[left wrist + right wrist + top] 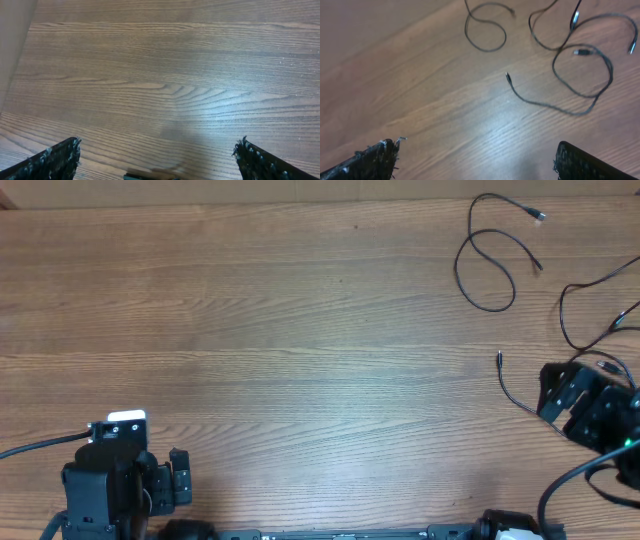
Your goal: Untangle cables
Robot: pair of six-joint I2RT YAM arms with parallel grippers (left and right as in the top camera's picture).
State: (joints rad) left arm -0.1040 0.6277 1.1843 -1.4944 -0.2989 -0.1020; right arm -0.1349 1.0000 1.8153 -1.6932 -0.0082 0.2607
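Observation:
Thin black cables lie at the table's far right. One looped cable lies apart near the back edge, also in the right wrist view. A second cable runs from a free plug end toward my right gripper; in the right wrist view it curves into a loop that crosses other cables. Another cable lies at the right edge. My right gripper is open and empty, high above the cables. My left gripper is open and empty at the front left, over bare wood.
The wooden table fills the view. Both arm bases stand at the front edge. Thicker black arm cables hang by the right arm and the left arm.

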